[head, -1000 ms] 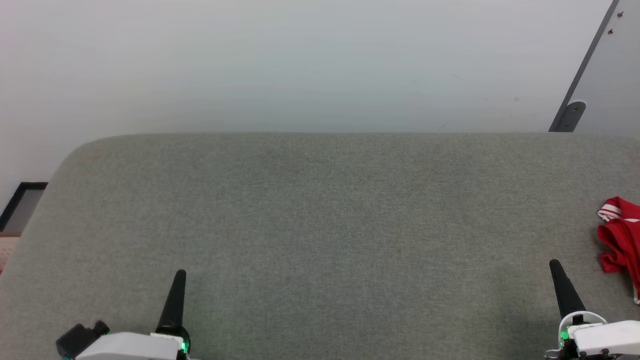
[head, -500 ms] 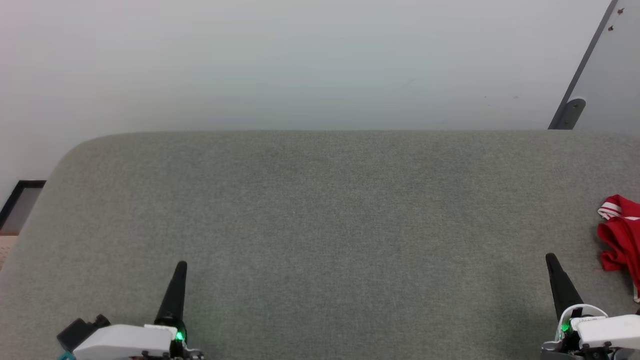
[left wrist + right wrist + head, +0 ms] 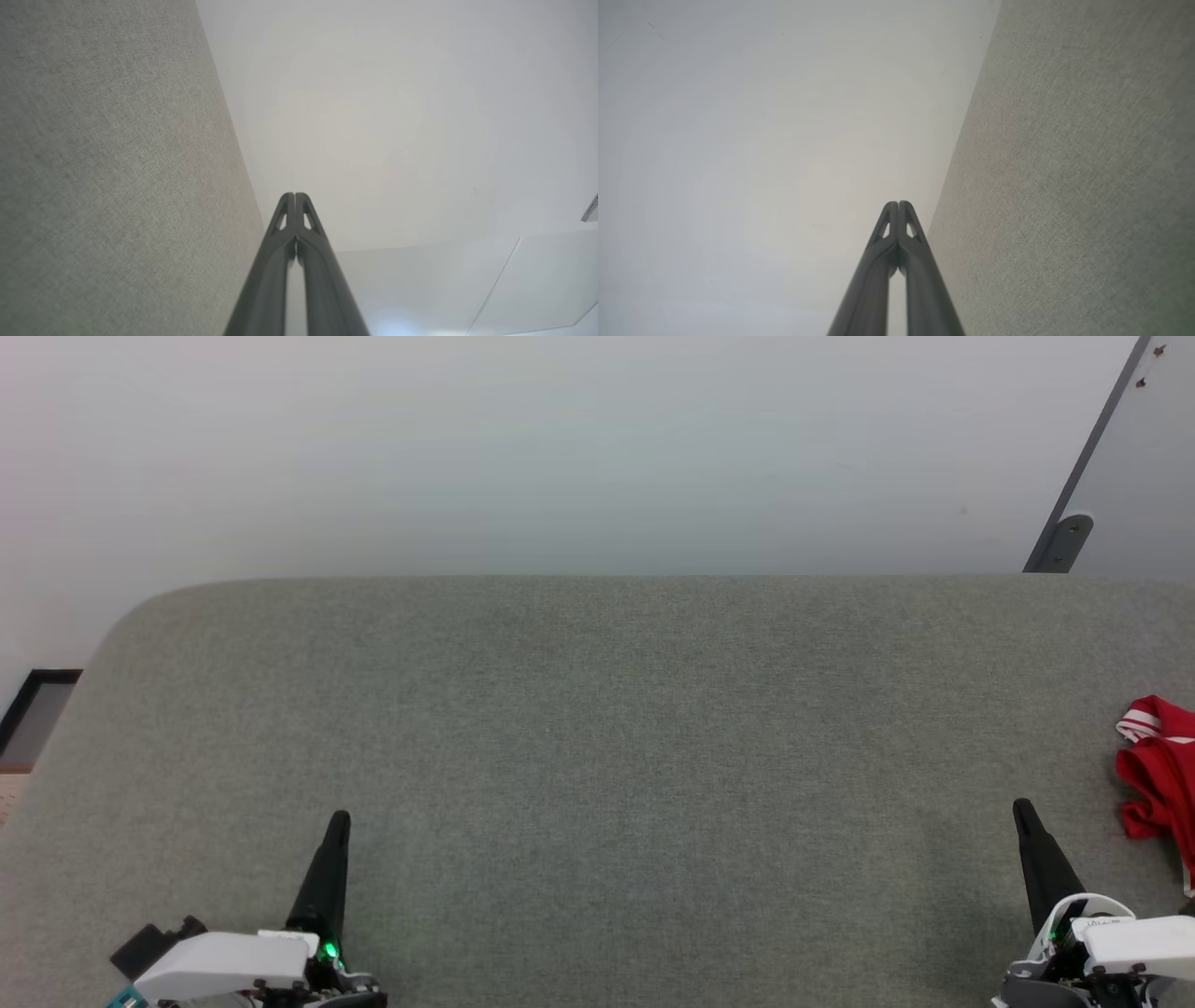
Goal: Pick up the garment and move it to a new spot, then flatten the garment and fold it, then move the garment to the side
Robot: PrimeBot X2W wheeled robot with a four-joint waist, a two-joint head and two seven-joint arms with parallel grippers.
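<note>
Red garment (image 3: 1160,775) on grey cushion (image 3: 597,709), left tool (image 3: 295,195) and right tool (image 3: 898,203) far apart, each shut

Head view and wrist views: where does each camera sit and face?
Head view: on the head, looking forward and down at the grey surface and pale wall; left hand and right hand at the bottom, garment at the right edge.
Left wrist view: on the left wrist, along its shut fingers; surface to that view's left.
Right wrist view: along the right hand's shut fingers; surface to its right.
All share surface and wall.
</note>
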